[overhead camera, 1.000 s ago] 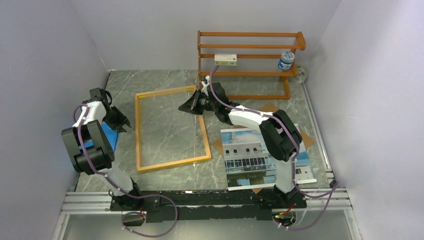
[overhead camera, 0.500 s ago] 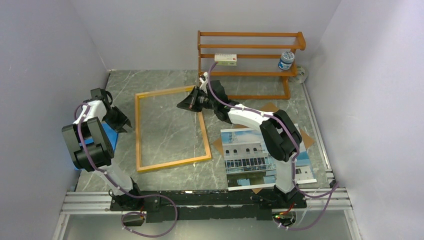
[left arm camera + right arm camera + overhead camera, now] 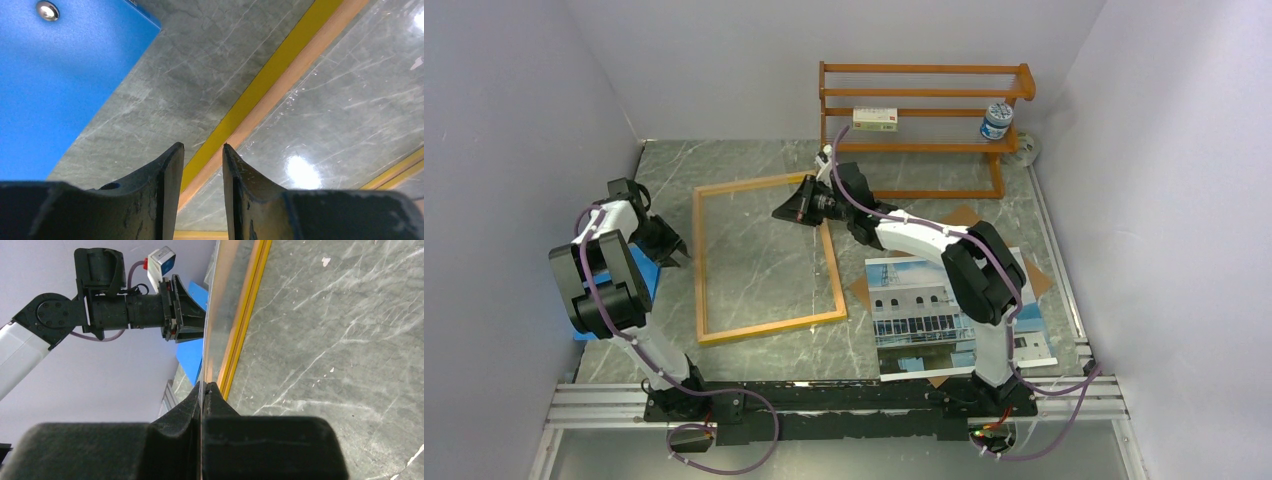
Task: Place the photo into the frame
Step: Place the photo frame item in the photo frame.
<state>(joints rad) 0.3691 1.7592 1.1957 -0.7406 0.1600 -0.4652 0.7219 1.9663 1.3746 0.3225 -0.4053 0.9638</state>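
The rack (image 3: 924,95) beyond the right fingers (image 3: 186,407) held a small box (image 3: 875,119) and a jar (image 3: 997,120). The right arm stretched forward, its fingers pinched shut on the edge of a thin clear sheet above the frame (image 3: 700,262). The left fingers (image 3: 165,170) hovered slightly apart over the opposite rail. The photo (image 3: 924,310) lay on cardboard (image 3: 1036,280) to the right of the right fingers, partly hidden by that arm.

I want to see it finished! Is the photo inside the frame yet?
No, the photo lies flat to the right of the frame, wholly outside its rim.
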